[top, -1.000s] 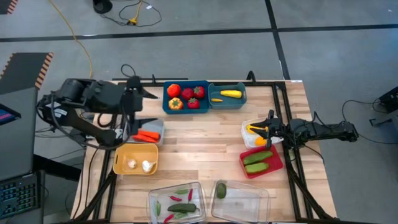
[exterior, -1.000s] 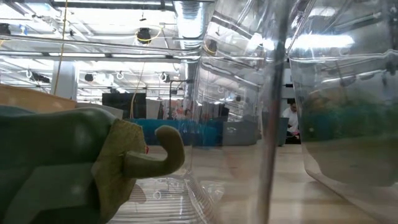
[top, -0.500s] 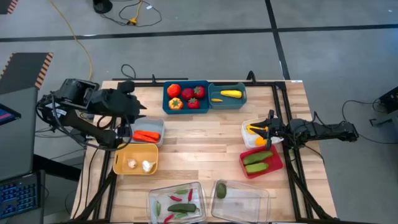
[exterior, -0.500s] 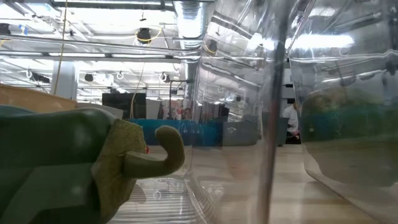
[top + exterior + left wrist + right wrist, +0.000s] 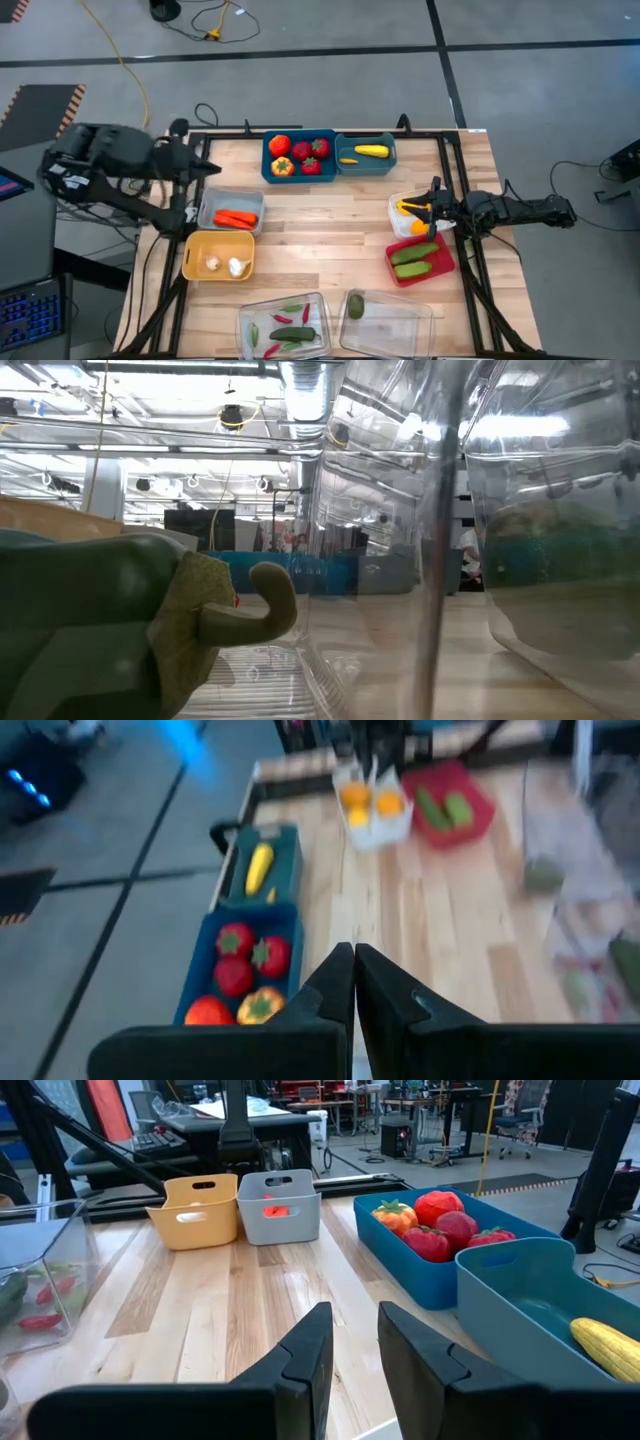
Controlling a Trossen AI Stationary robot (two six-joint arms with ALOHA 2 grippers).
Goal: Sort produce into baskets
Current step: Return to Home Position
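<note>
The produce lies in the baskets. Red fruits fill a blue basket, and a yellow piece lies in the teal one. Orange pieces are in the grey basket, white ones in the yellow basket, green ones in the red basket. My left gripper hangs shut and empty above the table's left edge, its closed fingers pointing across the table. My right gripper rests at the white basket, its fingers slightly apart with nothing between them.
Two clear trays stand at the near edge, with green and red pieces in them. A green piece fills the low view's left. Bare wood lies in the table's middle.
My left gripper has drawn back from over the grey basket toward the table's left edge and has shut its fingers with nothing in them. The orange pieces stay in the grey basket.
</note>
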